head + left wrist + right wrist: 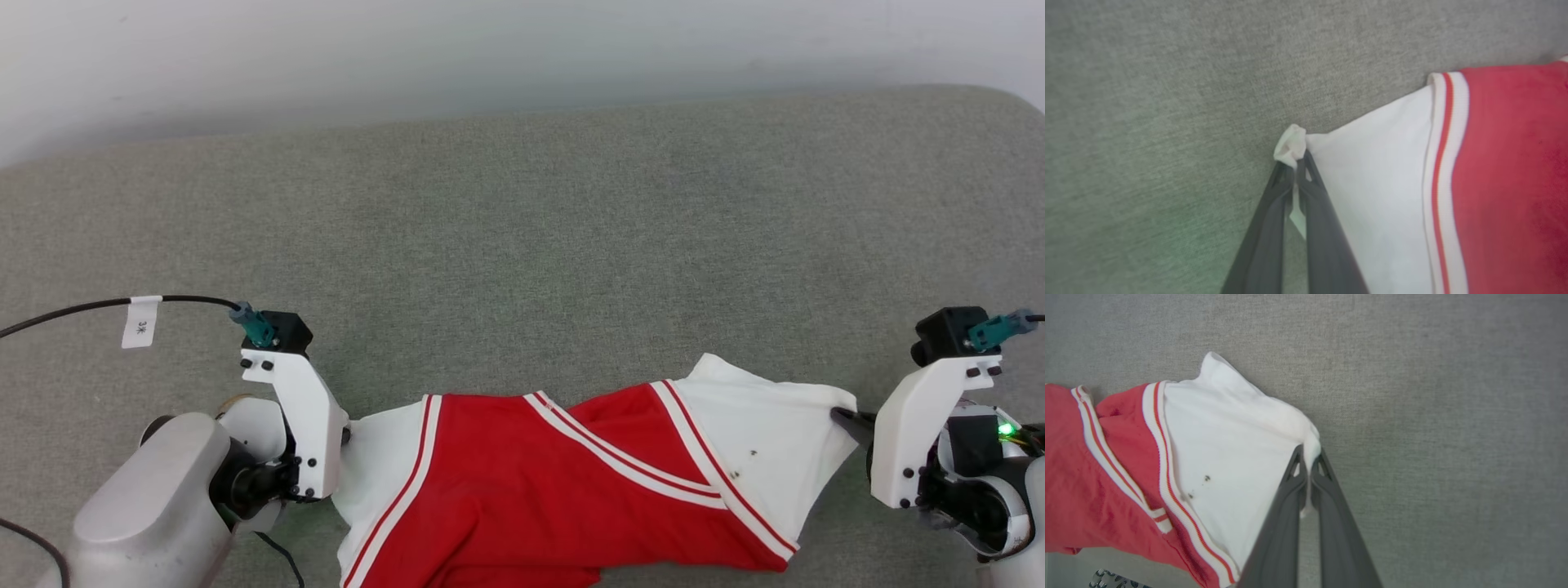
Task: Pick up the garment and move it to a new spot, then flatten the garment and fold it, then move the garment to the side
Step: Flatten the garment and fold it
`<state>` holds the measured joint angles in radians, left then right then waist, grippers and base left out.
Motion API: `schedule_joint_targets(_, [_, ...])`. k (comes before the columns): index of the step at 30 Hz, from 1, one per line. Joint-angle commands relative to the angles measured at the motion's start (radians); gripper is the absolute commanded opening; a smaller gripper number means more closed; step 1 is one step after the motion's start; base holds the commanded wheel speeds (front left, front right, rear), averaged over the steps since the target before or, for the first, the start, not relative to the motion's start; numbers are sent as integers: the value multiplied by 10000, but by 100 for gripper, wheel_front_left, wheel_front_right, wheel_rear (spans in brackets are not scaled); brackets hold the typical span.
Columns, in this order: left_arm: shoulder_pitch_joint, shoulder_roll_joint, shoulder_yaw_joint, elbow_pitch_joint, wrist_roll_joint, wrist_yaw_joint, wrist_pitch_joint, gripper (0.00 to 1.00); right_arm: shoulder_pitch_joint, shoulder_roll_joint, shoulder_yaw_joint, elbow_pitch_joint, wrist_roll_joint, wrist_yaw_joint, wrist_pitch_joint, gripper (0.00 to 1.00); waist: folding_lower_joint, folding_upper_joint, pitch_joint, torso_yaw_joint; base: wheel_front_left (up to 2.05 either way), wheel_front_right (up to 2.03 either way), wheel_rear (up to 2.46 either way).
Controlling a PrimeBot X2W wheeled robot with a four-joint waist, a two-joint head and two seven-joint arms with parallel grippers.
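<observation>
Nearest the robot, the garment (571, 482) lay on the grey upholstered surface (522, 204). Its red body ran off the lower edge of the head view, and its two white sleeves spread to either side. Its long axis ran left to right, sleeve tip to sleeve tip, straight between the two arms. The left gripper (1295, 163) was pinched tight on the tip of the sleeve on its side — a small knot of white cloth bulged past its fingertips. The right gripper (1309, 455) was likewise closed on the edge of the other sleeve, with white fabric squeezed between its fingers. Each arm held the end nearer to it. The cloth between them was folded over itself near the striped trim, so lifting both ends together seemed the likely way to carry it. Beyond stretched more of the grey surface — probably where a new spot would lie — and then a pale wall (490, 49).
</observation>
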<state>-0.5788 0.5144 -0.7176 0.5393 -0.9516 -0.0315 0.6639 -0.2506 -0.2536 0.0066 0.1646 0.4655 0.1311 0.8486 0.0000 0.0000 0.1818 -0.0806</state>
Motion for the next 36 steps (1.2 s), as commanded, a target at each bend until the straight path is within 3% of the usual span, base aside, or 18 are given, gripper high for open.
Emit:
schedule_joint_targets(1, [317,-277,-137,78,84,75,-183,0,-191,-93,-94,-34,-43,-5,-129,0,0,0,-164,94,0,0,0])
schedule_joint_targets(10, [-872,465,545,-1121,1102,749,-1972,0,-657,-503,-709,-491,-613,-7,-796,0,0,0,-1190,399,0,0,0])
schedule_joint_targets(15, [-1778,769,823,-1827,1767,1249,-2535,0,-1426,-877,-1088,-790,-836,-7,-544,0,0,0,-1575,550,0,0,0])
schedule_joint_targets(20, [-2817,862,1174,-1828,2041,1468,-2853,0,-2740,-1341,-1236,-912,-838,-7,-95,0,0,0,-1664,504,0,0,0])
schedule_joint_targets(28, [-4908,694,1507,-1218,2628,1590,-3375,0,-5774,-1681,-890,-220,-1113,-7,-428,0,0,0,-861,308,0,0,0])
schedule_joint_targets(36, [-7310,547,1802,-468,3395,1694,-4512,0,-8818,-1761,37,884,-1646,-7,-1940,0,0,0,905,47,0,0,0])
